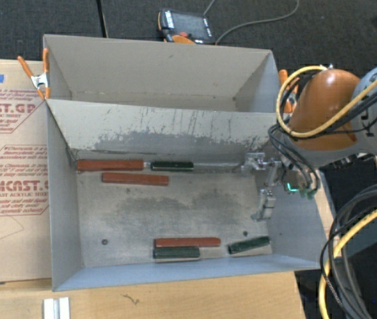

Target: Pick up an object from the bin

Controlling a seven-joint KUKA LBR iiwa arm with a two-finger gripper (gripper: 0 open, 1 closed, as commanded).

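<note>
Down by the right-hand wall of the grey metal bin (175, 72), the gripper (261, 185) hangs over bare, scuffed floor. Its two metal fingers (265, 207) stand spread apart, one toward the back wall and one toward the front, and the floor shows between them. Behind the gripper, on the arm's side, sit the rounded orange cover (324, 108) and loops of yellow and black cables (286, 102), all part of the robot.

Nearest the gripper is a short dark green bar (249, 245). It lies flat on the floor just in front of the gripper, slightly tilted, close to the front right corner. The front finger is near it but apart from it.

Next out from the gripper, farther toward the view's left along the front wall, two bars lie side by side, touching or nearly so. One is a front red-brown bar (187, 242). Against its front edge lies a front dark green bar (176, 252), the shorter of the pair, which reaches less far toward the gripper.

Across the floor from the gripper, at the foot of the back slope, lies a back dark green bar (172, 166), about level with the rear finger and well apart from it. Farther still from the gripper, a middle red-brown bar (135, 178) lies just in front of that line. Farthest from the gripper, a long red-brown bar (110, 165) lies end to end with the back dark green one, near the bin's left wall.
</note>
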